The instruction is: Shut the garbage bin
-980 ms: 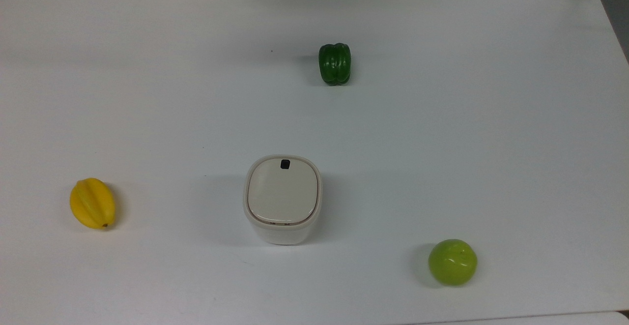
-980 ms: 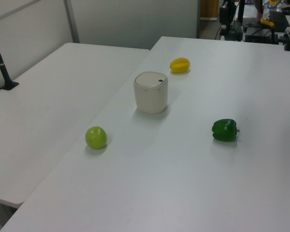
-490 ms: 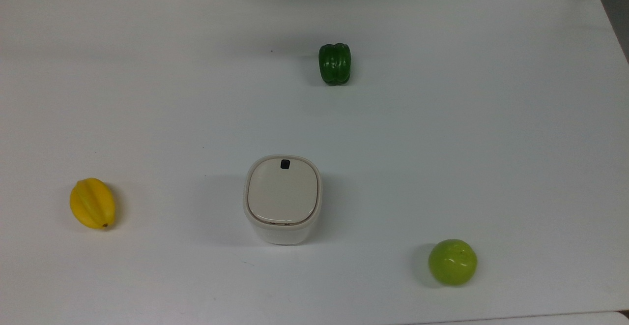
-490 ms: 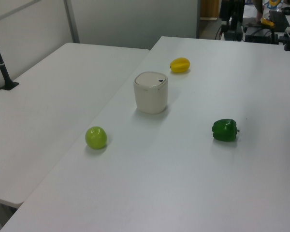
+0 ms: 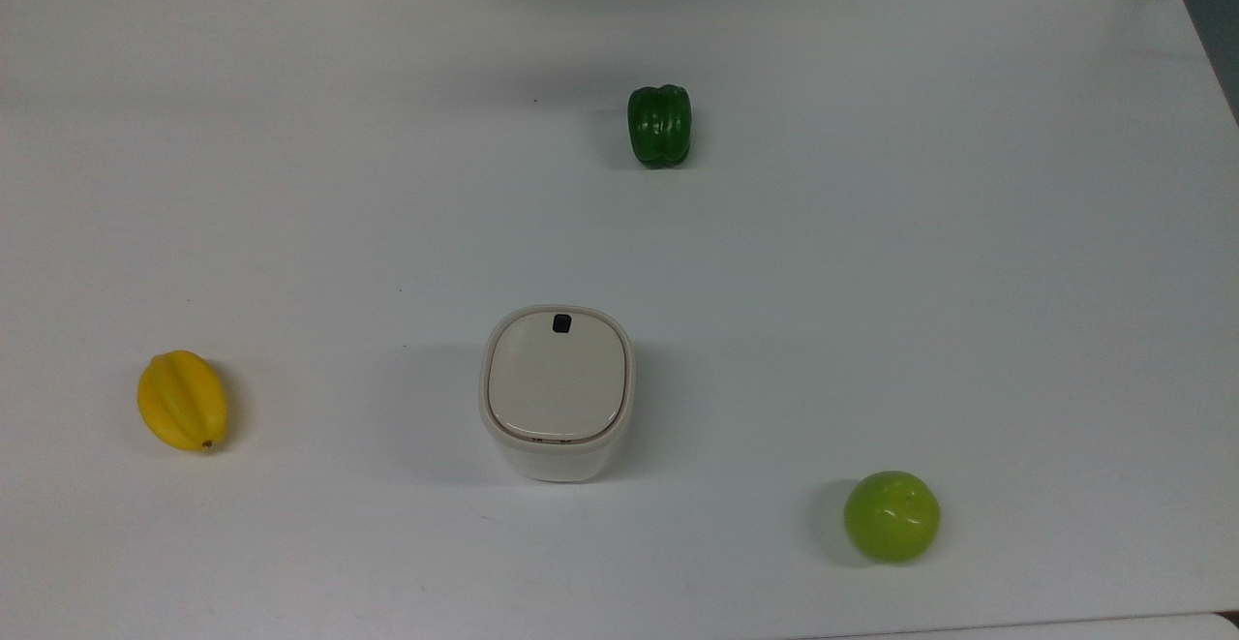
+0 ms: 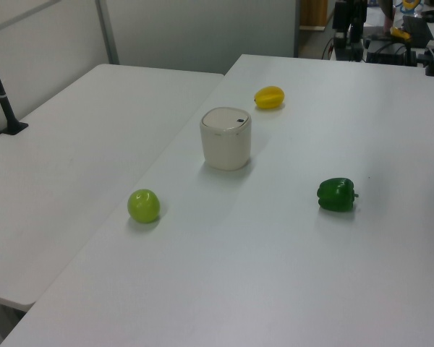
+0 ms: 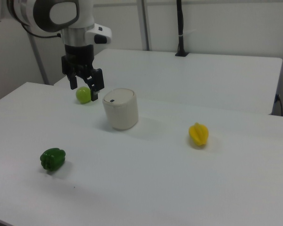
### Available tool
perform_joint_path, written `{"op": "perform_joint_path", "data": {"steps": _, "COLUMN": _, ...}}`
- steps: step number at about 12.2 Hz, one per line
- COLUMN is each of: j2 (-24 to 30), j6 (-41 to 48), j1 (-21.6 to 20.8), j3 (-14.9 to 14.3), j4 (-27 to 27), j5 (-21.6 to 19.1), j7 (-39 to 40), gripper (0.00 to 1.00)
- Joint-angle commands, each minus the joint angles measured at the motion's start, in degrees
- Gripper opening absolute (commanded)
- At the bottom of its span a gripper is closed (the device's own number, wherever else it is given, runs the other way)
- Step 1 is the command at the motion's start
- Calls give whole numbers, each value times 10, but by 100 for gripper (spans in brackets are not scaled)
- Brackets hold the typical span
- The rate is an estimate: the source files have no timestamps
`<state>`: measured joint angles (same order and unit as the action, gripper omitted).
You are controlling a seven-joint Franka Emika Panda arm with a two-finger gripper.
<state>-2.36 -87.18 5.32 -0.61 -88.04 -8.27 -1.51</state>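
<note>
Looking across my feeds, the biggest thing is the white bench (image 5: 871, 282), and a second white bench (image 6: 79, 152) butts against it on the left view's left. Next in size is the arm (image 7: 61, 19), white with a dark wrist, hanging in the right view's upper left, raised above the bench. Its claw (image 7: 84, 84) points down with the two black fingers (image 7: 97, 85) standing apart, nothing between them; in the right view it appears in front of the lime-green apple and just to the left of the bin, though I cannot tell how near it truly is to either.

The garbage bin (image 5: 557, 393) stands upright near the middle of the bench, a little toward the top view's lower edge. Its beige lid (image 5: 557, 377) lies flat and shut within the cream rim, and the small black button (image 5: 561, 323) sits at the lid's edge nearer the top view's top.

The lime-green apple (image 5: 891, 515) sits off to the top view's lower right, well apart from the bin. The yellow starfruit (image 5: 182, 400) lies at the top view's left, also well apart. The green bell pepper (image 5: 659, 125) lies toward the top view's upper middle, on its side with the stem visible in the left view.
</note>
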Motion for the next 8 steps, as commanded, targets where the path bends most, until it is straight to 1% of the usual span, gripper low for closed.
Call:
{"op": "perform_joint_path", "data": {"steps": 1, "j2": 13, "j6": 44, "j1": -9, "j3": 0, "j4": -7, "j5": 47, "j7": -13, "gripper": 100}}
{"op": "perform_joint_path", "data": {"steps": 2, "j2": 12, "j6": 49, "j1": -10, "j3": 2, "j4": -7, "j5": 58, "j7": -13, "gripper": 100}}
{"op": "perform_joint_path", "data": {"steps": 8, "j2": 10, "j6": 48, "j1": -10, "j3": 2, "j4": -6, "j5": 58, "j7": -14, "gripper": 100}}
